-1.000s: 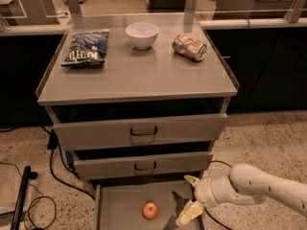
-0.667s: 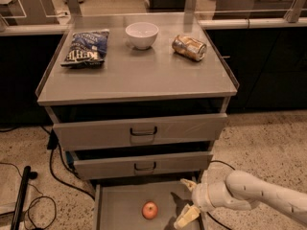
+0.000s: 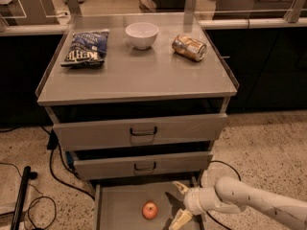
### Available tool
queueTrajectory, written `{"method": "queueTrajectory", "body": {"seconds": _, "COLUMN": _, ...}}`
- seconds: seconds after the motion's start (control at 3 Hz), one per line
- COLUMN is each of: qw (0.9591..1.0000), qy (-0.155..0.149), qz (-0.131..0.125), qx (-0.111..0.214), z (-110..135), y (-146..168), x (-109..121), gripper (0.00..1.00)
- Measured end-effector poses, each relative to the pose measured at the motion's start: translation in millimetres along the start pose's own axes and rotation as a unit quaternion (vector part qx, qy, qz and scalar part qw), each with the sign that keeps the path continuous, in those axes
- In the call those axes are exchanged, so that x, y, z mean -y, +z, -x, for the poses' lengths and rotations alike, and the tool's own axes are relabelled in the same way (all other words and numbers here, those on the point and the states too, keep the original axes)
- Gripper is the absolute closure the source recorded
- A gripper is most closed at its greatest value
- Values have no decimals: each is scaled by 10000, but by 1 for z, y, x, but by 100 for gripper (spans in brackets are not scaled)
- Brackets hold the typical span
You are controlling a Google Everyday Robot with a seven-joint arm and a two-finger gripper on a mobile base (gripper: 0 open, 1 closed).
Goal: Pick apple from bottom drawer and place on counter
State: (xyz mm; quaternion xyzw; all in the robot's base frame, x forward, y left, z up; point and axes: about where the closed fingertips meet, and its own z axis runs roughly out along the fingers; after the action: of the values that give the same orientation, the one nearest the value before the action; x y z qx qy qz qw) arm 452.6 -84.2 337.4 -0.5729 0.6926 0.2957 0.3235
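The apple (image 3: 150, 210) is small, round and red-orange. It lies on the grey floor of the open bottom drawer (image 3: 115, 210), near the middle. My gripper (image 3: 180, 203) hangs over the right part of that drawer, just right of the apple and apart from it. Its two pale fingers are spread open, one at the back (image 3: 181, 188) and one at the front (image 3: 180, 220), and hold nothing. The white arm reaches in from the lower right. The counter (image 3: 139, 75) is the flat grey top of the cabinet above.
On the counter lie a blue chip bag (image 3: 86, 48), a white bowl (image 3: 142, 35) and a tipped can (image 3: 189, 47). The two upper drawers (image 3: 139, 132) stand slightly open. Black cables (image 3: 57, 174) run over the speckled floor to the left.
My gripper and arm have moved a little to the left, closer to the apple. The apple has not moved.
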Motion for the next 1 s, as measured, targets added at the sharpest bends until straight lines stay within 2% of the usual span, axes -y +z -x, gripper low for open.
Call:
{"method": "queueTrajectory", "body": {"seconds": 0.33, "qw": 10000, "qy": 0, "qz": 0, "qx": 0, "z": 0, "y": 0, "x": 0, "gripper": 0}}
{"method": "queueTrajectory", "body": {"seconds": 0.67, "qw": 9998, "qy": 173, "qz": 114, "qx": 4, "z": -12, "y": 20, "x": 2, "gripper": 0}}
{"method": "queueTrajectory", "body": {"seconds": 1.0, "qw": 9992, "qy": 353, "qz": 180, "qx": -43, "z": -35, "y": 48, "x": 7, "gripper": 0}}
